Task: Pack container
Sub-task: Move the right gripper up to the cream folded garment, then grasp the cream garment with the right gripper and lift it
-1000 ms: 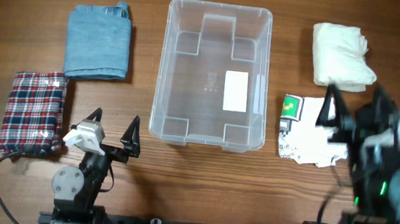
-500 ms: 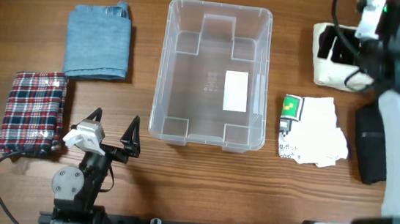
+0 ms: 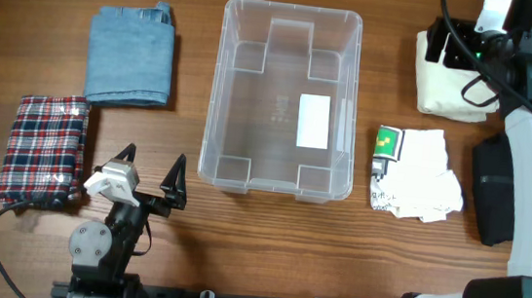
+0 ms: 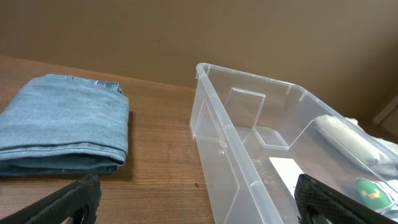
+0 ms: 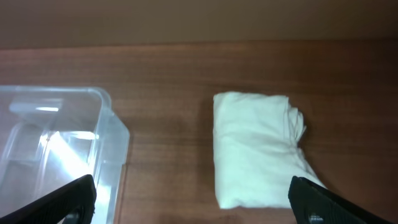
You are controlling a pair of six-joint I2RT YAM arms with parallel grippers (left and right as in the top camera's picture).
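Note:
The clear plastic container (image 3: 286, 97) stands empty at the table's middle, with a white label on its base. It also shows in the left wrist view (image 4: 273, 162) and the right wrist view (image 5: 50, 149). My left gripper (image 3: 150, 179) is open and empty at the front left, short of the container. My right gripper (image 3: 472, 42) is open and empty, over the folded white cloth (image 3: 454, 77) at the back right. The cloth shows below it in the right wrist view (image 5: 258, 149).
Folded blue jeans (image 3: 131, 56) lie left of the container. A red plaid cloth (image 3: 43, 147) lies at the far left. A folded white shirt with a green print (image 3: 412, 173) lies right of the container. A black item (image 3: 492, 190) lies at the right edge.
My right arm has swung from the front right up to the back right, over the white cloth. The left arm has not moved.

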